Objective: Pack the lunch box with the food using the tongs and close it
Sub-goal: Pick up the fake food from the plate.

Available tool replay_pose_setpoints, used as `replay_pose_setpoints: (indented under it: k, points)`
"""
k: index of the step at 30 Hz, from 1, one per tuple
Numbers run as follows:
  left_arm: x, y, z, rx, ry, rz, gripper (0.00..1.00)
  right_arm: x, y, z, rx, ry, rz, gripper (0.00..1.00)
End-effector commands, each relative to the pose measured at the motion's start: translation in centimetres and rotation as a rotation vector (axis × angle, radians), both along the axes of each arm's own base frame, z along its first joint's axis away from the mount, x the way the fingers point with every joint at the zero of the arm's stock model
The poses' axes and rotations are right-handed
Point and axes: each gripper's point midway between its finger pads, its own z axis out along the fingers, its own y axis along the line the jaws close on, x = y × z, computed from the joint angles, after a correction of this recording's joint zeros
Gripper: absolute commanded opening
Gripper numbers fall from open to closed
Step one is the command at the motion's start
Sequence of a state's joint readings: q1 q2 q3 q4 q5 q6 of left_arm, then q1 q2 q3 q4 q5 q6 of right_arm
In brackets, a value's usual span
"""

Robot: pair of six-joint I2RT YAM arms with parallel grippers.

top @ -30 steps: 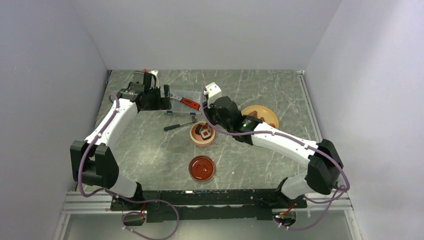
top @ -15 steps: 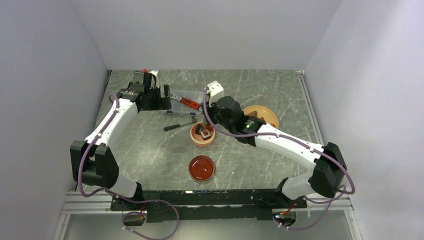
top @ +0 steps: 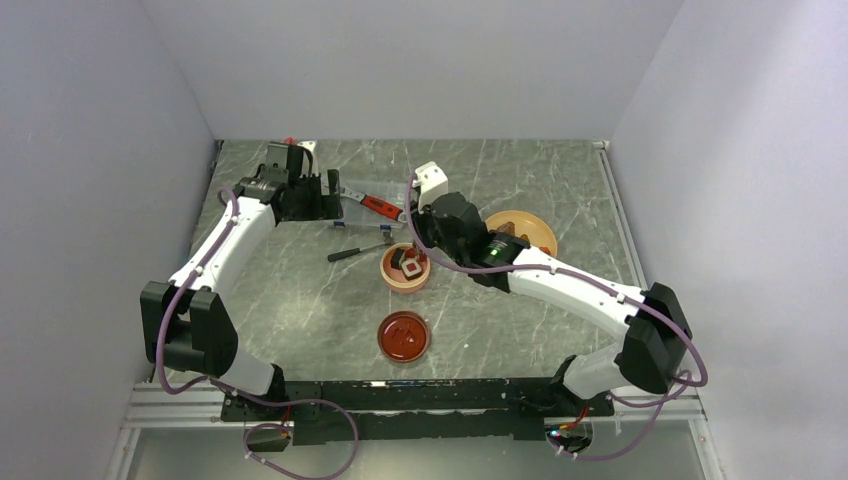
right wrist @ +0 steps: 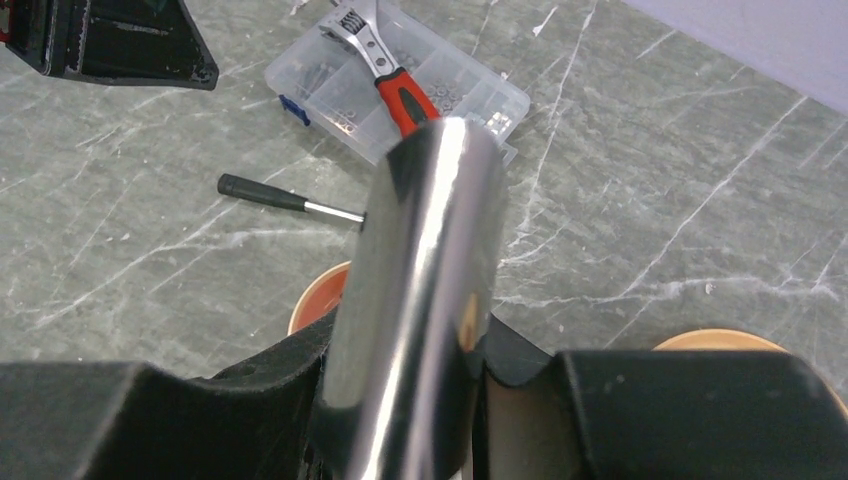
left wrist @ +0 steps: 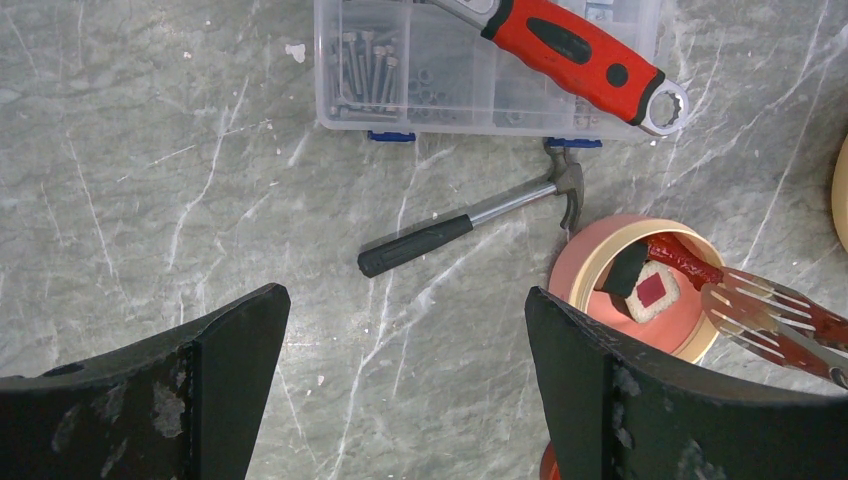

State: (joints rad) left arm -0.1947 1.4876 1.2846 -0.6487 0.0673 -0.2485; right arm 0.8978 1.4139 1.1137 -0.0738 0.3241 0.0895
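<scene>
The lunch box (top: 405, 268) stands open at mid-table, salmon-pink inside (left wrist: 600, 262). In it lies a black-and-white roll of food (left wrist: 650, 290), with a red strip (left wrist: 685, 262) next to it. The grey tongs (right wrist: 425, 260) are held in my right gripper (right wrist: 430, 370), which is shut on them just right of the tub (top: 425, 232). Their forked tips (left wrist: 765, 310) reach over the tub's right rim. The dark red lid (top: 403, 336) lies apart, nearer the arm bases. My left gripper (left wrist: 400, 300) hangs open and empty at the far left (top: 310, 200).
A small black-handled hammer (top: 360, 250) lies just left of the tub. Behind it is a clear case (left wrist: 480, 70) with a red-handled wrench (left wrist: 580, 50) on top. A yellow plate (top: 520, 232) sits to the right, partly hidden by my right arm.
My right wrist has shifted slightly away from the arm bases, with the tongs still over the tub. The roll stays in the tub. The left arm has not moved.
</scene>
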Motion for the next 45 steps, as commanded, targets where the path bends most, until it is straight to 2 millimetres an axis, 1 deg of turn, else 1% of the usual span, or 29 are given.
replay_pose_setpoints:
  k: [1, 8, 12, 17, 20, 26, 30, 33, 35, 38, 41, 43, 45]
  points:
    - [0.5, -0.3, 1.3, -0.022, -0.044, -0.016, 0.93, 0.6, 0.2, 2.3, 0.054, -0.056, -0.02, 0.35]
    - [0.5, -0.3, 1.2, -0.022, -0.041, -0.016, 0.94, 1.1, 0.9, 0.7, 0.017, -0.039, -0.016, 0.33]
    - [0.5, -0.4, 1.2, -0.023, -0.041, -0.018, 0.93, 1.1, 0.9, -0.4, -0.003, -0.013, -0.017, 0.3]
    - [0.4, -0.4, 1.4, -0.026, -0.045, -0.02, 0.94, 0.6, 0.7, -0.7, 0.002, 0.012, -0.015, 0.3]
    - [0.4, -0.3, 1.4, -0.024, -0.047, -0.017, 0.94, 0.3, 0.3, 0.4, 0.019, 0.005, -0.019, 0.3]
    - [0.4, -0.4, 1.4, -0.023, -0.045, -0.02, 0.94, -0.6, -0.5, 4.7, 0.093, -0.032, -0.014, 0.34]
    - [0.4, -0.4, 1.3, -0.024, -0.043, -0.018, 0.93, -1.2, -1.5, 6.5, 0.127, -0.05, -0.027, 0.37]
    - [0.4, -0.4, 1.4, -0.025, -0.044, -0.019, 0.93, -0.9, -3.5, 7.3, 0.112, -0.071, -0.109, 0.37]
    - [0.4, -0.4, 1.4, -0.026, -0.044, -0.019, 0.93, -0.4, -5.2, 7.3, 0.086, -0.079, -0.185, 0.37]
    - [0.4, -0.4, 1.4, -0.027, -0.044, -0.02, 0.93, 0.9, -8.4, 6.8, 0.066, -0.068, -0.313, 0.38]
    - [0.4, -0.4, 1.3, -0.027, -0.042, -0.021, 0.94, 2.4, -12.3, 6.0, 0.086, -0.038, -0.427, 0.39]
    - [0.4, -0.4, 1.2, -0.026, -0.038, -0.021, 0.94, 3.4, -14.9, 5.3, 0.094, -0.025, -0.49, 0.41]
    - [0.5, -0.4, 1.2, -0.025, -0.037, -0.02, 0.94, 4.2, -17.0, 4.5, 0.081, -0.023, -0.535, 0.44]
